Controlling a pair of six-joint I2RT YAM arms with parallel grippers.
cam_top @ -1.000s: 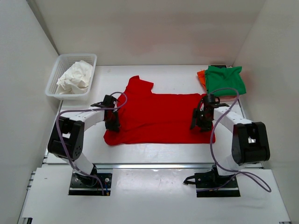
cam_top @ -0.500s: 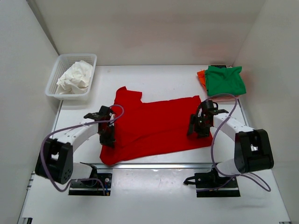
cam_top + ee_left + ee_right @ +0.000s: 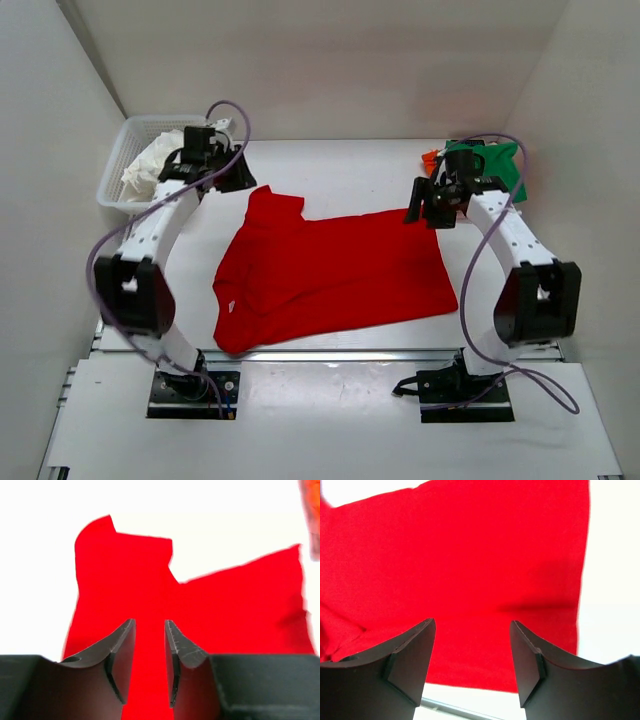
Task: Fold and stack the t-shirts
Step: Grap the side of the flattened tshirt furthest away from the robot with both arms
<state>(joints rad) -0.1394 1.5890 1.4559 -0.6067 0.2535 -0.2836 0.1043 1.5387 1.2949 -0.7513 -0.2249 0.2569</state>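
Note:
The bright red t-shirt (image 3: pixel 330 275) lies spread flat in the middle of the table, one sleeve pointing to the back left. It fills the left wrist view (image 3: pixel 150 575) and the right wrist view (image 3: pixel 470 555). A folded green t-shirt (image 3: pixel 490 172) lies on a folded orange one (image 3: pixel 429 160) at the back right. My left gripper (image 3: pixel 238 180) hovers above the red sleeve, its jaws a little apart and empty (image 3: pixel 150 625). My right gripper (image 3: pixel 420 208) hovers above the shirt's back right corner, half open and empty (image 3: pixel 472 625). No pale pink shirt shows.
A white plastic basket (image 3: pixel 112 175) at the back left holds a crumpled whitish cloth (image 3: pixel 140 172). White walls close in the left, right and back. The table's near edge runs just below the red shirt's hem.
Both grippers have let go of the red shirt, risen and moved back toward its far edge. The shirt, pulled nearer a moment ago, now lies still and flat.

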